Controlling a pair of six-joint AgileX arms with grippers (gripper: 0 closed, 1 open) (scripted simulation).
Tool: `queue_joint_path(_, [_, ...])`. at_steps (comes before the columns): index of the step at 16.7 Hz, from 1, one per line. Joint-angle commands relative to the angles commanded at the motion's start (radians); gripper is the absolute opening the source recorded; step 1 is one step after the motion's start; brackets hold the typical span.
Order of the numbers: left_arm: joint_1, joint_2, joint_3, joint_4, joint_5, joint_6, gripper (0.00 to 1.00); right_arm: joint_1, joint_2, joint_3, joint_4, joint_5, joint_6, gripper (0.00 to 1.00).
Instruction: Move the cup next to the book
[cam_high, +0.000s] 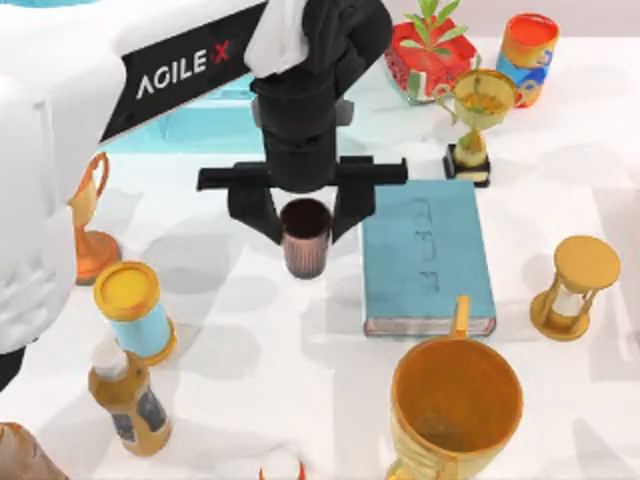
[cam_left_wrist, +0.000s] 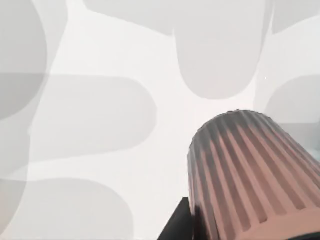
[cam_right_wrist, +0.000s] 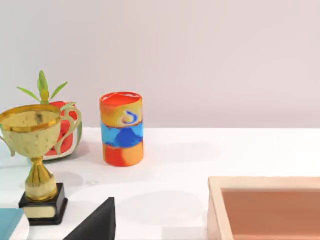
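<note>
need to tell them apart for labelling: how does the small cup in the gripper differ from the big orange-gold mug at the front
The cup is a small, handleless, reddish-brown ribbed tumbler; the mug is far larger, smooth orange-gold, with a handle at its rim. The cup sits between the fingers of the left gripper, left of the book; the mug stands free below the book, near the table's front edge. Both are upright with open mouths.

The cup (cam_high: 306, 238), a small ribbed reddish-brown tumbler with a dark inside, stands upright just left of the book (cam_high: 427, 258), close but apart; the book is a teal-blue hardcover lying flat, embossed cover up, pale page edges showing
</note>
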Motion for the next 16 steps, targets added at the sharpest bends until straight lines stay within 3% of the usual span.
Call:
queue_joint_path(10, [0.000, 0.000, 0.000, 0.000, 0.000, 0.000, 0.98, 0.000, 0.000, 0.000, 0.000, 0.000, 0.000, 1.00])
queue_joint_path(16, [0.000, 0.000, 0.000, 0.000, 0.000, 0.000, 1.00, 0.000, 0.000, 0.000, 0.000, 0.000, 0.000, 1.00])
